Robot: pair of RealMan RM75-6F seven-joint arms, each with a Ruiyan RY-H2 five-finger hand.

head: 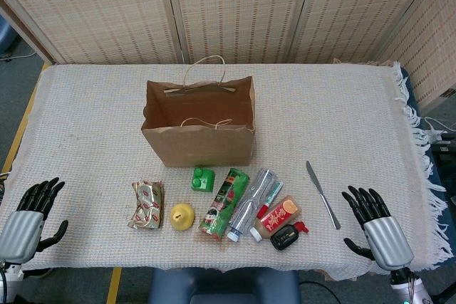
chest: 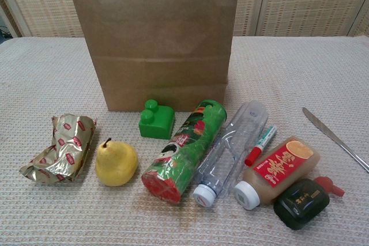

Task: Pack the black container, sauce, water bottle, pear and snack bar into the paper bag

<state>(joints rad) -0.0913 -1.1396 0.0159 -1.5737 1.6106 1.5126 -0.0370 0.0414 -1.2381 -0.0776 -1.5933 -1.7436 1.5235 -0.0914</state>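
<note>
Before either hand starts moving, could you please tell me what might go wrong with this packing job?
1. The water bottle, red marker and sauce bottle lie packed together, so fingers reaching for one may drag a neighbour.
2. The pear and bottle are rounded and could roll when nudged.
3. The paper bag stands unsupported; a dropped item could tip it.

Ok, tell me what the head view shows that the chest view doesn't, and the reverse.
Only the head view shows the left hand and right hand, both open at the table's near edge, plus the paper bag's open, apparently empty inside and its handles. The chest view shows closer detail: the pear's stem and the white caps of the water bottle and sauce. Both show the bag upright behind the row of items, the snack bar, the black container and the knife.
</note>
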